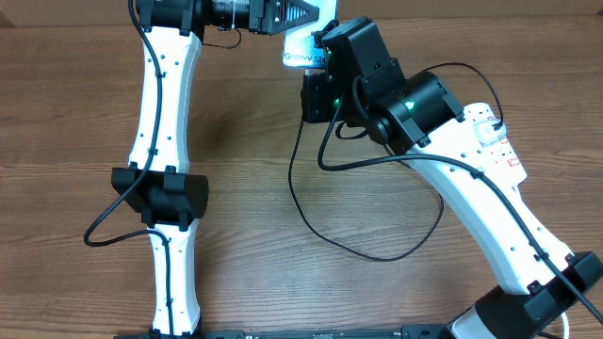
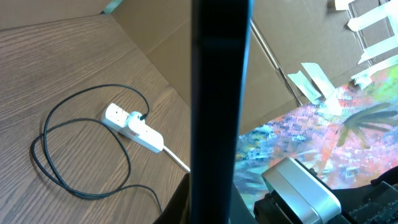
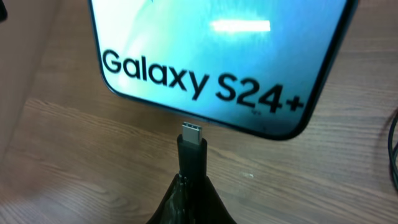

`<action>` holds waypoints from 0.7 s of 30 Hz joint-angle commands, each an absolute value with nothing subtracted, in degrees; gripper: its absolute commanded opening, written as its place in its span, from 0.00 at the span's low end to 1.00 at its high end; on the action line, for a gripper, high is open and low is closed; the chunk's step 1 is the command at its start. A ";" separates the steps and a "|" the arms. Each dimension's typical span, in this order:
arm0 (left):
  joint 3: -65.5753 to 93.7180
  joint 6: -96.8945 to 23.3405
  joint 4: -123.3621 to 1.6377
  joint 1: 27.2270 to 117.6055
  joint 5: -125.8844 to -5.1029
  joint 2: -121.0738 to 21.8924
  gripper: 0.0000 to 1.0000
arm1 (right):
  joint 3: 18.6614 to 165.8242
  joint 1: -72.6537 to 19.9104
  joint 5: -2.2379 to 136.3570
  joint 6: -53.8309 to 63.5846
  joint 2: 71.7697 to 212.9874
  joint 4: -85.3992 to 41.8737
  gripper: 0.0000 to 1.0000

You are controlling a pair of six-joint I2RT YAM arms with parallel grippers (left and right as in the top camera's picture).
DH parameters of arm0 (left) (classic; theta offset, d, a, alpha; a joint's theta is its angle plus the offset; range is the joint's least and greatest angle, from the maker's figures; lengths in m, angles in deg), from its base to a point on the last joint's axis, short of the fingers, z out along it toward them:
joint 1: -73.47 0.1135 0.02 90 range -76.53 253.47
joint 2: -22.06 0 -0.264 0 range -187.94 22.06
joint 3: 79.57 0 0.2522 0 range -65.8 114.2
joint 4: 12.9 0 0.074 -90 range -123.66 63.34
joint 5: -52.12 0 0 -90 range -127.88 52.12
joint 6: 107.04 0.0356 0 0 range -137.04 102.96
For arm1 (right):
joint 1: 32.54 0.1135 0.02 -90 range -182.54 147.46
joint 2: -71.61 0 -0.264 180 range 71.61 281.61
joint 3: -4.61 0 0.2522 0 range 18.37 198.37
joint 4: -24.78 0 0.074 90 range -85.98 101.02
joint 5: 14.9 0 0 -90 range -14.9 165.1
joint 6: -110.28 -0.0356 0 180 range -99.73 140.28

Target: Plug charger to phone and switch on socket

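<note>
Overhead, left gripper (image 1: 303, 15): at the far edge of the table (image 1: 75, 113), claw closed flat on the phone
Overhead, phone (image 1: 300, 53): top centre, lit screen up, between the two grippers, lettered short edge toward the right gripper
Overhead, right gripper (image 1: 325, 64): just beside the phone's lettered edge, fingertips hidden under its own black body
Overhead, charger (image 1: 377, 252): thin black cable, loose loop over the table, passing beneath the right arm
Overhead, socket (image 1: 490, 127): right side of the table, well apart from the phone, partly covered by the right arm, switch position too small to tell
Left wrist, phone (image 2: 221, 93): seen edge-on, a dark upright bar through the middle of the view, held in the closed claw
Left wrist, socket (image 2: 134, 127): flat on the table, white plug seated in it, thick white cord (image 2: 177, 160) leaving one end
Left wrist, charger (image 2: 34, 152): wide loops lying beside the socket
Left wrist, backdrop: cardboard wall (image 2: 161, 37) behind the table, colourful painted surface (image 2: 348, 137) at right
Right wrist, right gripper (image 3: 189, 202): claw pinched tight on the charger's plug body, just behind the metal tip
Right wrist, connector tip (image 3: 191, 132): bare metal fully showing, aimed at the phone's short edge, just short of it or barely touching, cannot tell which
Right wrist, phone (image 3: 217, 56): "Galaxy S24+" on the lit screen, rounded lower corners in view, wood-grain table below
</note>
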State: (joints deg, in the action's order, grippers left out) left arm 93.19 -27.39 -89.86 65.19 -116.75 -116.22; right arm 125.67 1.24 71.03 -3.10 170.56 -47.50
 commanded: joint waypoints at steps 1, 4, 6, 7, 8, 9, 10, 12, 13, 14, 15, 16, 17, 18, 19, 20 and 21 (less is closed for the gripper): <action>94.42 -27.76 -89.40 65.21 -119.57 -114.32 0.04 | 127.09 1.24 70.46 -3.56 170.63 -47.85 0.04; 94.42 -27.76 -89.40 65.21 -119.61 -114.32 0.04 | 127.09 1.24 70.46 -3.58 170.63 -47.65 0.04; 94.42 -27.76 -89.40 65.21 -119.70 -114.32 0.04 | 127.09 1.24 70.48 -3.58 170.63 -47.50 0.04; 94.42 -27.76 -89.40 65.21 -120.00 -114.32 0.04 | 127.09 1.24 70.48 -3.56 170.63 -47.32 0.04; 94.42 -27.76 -89.42 65.21 -120.05 -114.32 0.04 | 127.09 1.24 70.48 -3.56 170.63 -47.11 0.04; 94.42 -27.76 -89.42 65.21 -120.05 -114.32 0.04 | 127.09 1.24 70.48 -3.58 170.63 -46.91 0.04; 94.42 -27.76 -89.42 65.21 -120.05 -114.32 0.04 | 127.09 1.24 70.48 -3.56 170.63 -46.69 0.04; 94.42 -27.76 -89.42 65.21 -120.05 -114.32 0.04 | 127.09 1.24 70.35 -3.56 170.63 -46.56 0.04; 94.42 -27.76 -89.44 65.21 -120.03 -114.32 0.04 | 127.09 1.24 70.31 -3.56 170.65 -46.69 0.04; 94.42 -27.76 -89.44 65.17 -120.05 -114.32 0.04 | 127.09 1.24 70.33 -3.54 170.65 -46.76 0.04; 94.42 -27.76 -89.42 65.17 -120.03 -114.32 0.04 | 127.09 1.24 70.31 -3.54 170.69 -46.80 0.04; 94.42 -27.76 -89.42 65.17 -120.05 -114.32 0.04 | 127.09 1.24 70.33 -3.54 170.74 -46.84 0.04; 94.42 -27.76 -89.42 65.17 -120.03 -114.32 0.04 | 127.09 1.24 70.33 -3.54 170.74 -46.89 0.04; 94.42 -27.76 -89.42 65.17 -120.03 -114.32 0.04 | 127.09 1.24 70.33 -3.54 170.74 -46.93 0.04; 94.42 -27.76 -89.42 65.17 -120.03 -114.32 0.04 | 127.09 1.24 70.33 -3.56 170.74 -47.02 0.04; 94.42 -27.76 -89.42 65.17 -120.05 -114.32 0.04 | 127.09 1.24 70.33 -3.56 170.74 -47.15 0.04; 94.42 -27.76 -89.42 65.19 -120.05 -114.32 0.04 | 127.09 1.24 70.31 -3.56 170.74 -47.26 0.04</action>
State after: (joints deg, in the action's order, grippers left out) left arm 93.19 -27.41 -89.86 65.19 -117.19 -116.22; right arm 125.67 1.24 70.61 -3.47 170.56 -47.15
